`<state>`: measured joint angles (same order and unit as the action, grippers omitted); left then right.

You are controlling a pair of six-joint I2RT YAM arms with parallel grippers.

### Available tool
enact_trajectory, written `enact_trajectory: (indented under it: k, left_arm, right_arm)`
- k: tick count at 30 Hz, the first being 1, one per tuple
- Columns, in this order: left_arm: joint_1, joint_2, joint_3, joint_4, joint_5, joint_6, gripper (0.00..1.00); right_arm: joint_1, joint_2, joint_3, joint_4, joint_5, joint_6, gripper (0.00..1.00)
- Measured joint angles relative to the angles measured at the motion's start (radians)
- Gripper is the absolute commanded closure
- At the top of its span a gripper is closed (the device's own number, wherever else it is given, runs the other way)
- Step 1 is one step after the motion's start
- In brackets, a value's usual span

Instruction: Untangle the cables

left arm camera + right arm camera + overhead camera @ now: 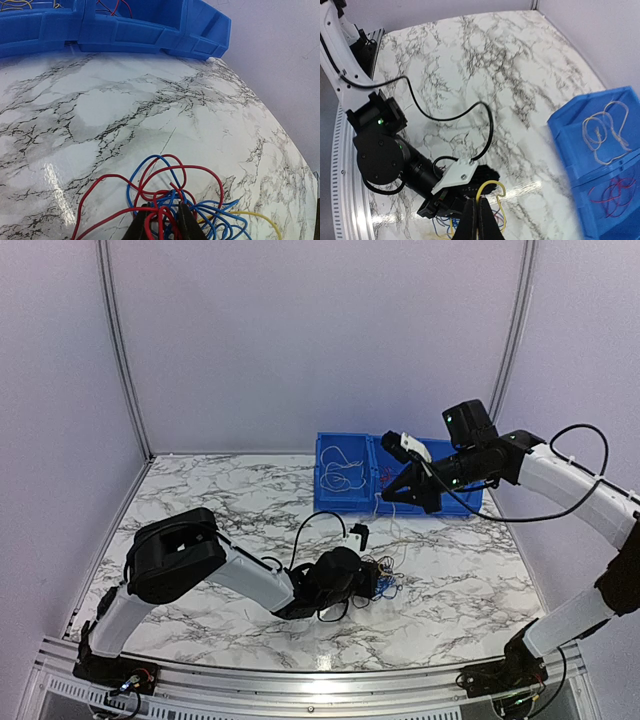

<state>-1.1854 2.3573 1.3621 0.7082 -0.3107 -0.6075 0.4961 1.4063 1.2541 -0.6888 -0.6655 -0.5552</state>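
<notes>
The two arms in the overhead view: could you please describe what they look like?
The left arm and right arm have white tubular links joined by bulky black housings. Each trails a thick black cord looping near the wrist. Small green lights glow on the housings. The left tool and right tool each end in two slim black fingers.

White tube arms, chunky black joints, floppy black cords, green LEDs, mostly black right gripper.
</notes>
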Motion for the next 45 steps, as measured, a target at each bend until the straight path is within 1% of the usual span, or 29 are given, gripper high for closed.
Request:
enact_trajectory:
  k: [6, 9, 19, 21, 23, 25, 28, 30, 34, 39, 41, 45]
  left_arm:
    - [0.000, 0.000, -0.003, 0.005, 0.007, -0.002, 0.89]
    - [0.000, 0.000, -0.012, 0.015, 0.010, -0.003, 0.91]
    - [0.000, 0.000, -0.024, 0.032, 0.015, -0.006, 0.92]
    - [0.000, 0.000, -0.027, 0.035, 0.015, -0.006, 0.88]
    - [0.000, 0.000, -0.034, 0.041, 0.019, -0.004, 0.76]
    - [0.000, -0.008, -0.051, 0.045, 0.029, 0.000, 0.64]
    - [0.000, -0.060, -0.109, 0.041, 0.042, 0.019, 0.57]
    - [0.000, -0.112, -0.164, 0.036, 0.042, 0.034, 0.53]
    - [0.000, -0.258, -0.270, 0.029, 0.039, 0.061, 0.48]
    - [0.000, -0.476, -0.381, 0.047, 0.005, 0.096, 0.45]
    - [0.000, -0.571, -0.439, 0.055, -0.033, 0.111, 0.44]
    - [0.000, -0.657, -0.502, 0.056, -0.092, 0.145, 0.43]
  right_arm:
    - [-0.001, -0.032, 0.225, 0.011, 0.005, -0.003, 1.00]
    - [-0.001, -0.034, 0.328, 0.021, 0.004, -0.003, 1.00]
    - [-0.002, -0.027, 0.623, 0.058, -0.019, 0.022, 1.00]
    - [-0.006, -0.024, 0.663, 0.066, -0.033, 0.032, 1.00]
    - [-0.008, -0.023, 0.680, 0.072, -0.046, 0.039, 1.00]
    - [-0.008, -0.023, 0.678, 0.076, -0.055, 0.046, 1.00]
    - [-0.009, -0.029, 0.632, 0.087, -0.060, 0.050, 1.00]
    - [-0.010, -0.040, 0.563, 0.094, -0.060, 0.050, 1.00]
    - [-0.011, -0.063, 0.398, 0.106, -0.059, 0.049, 1.00]
    - [-0.012, -0.091, 0.202, 0.111, -0.058, 0.031, 1.00]
    - [-0.012, -0.097, 0.139, 0.111, -0.058, 0.023, 1.00]
    - [-0.010, -0.096, 0.066, 0.110, -0.059, 0.007, 1.00]
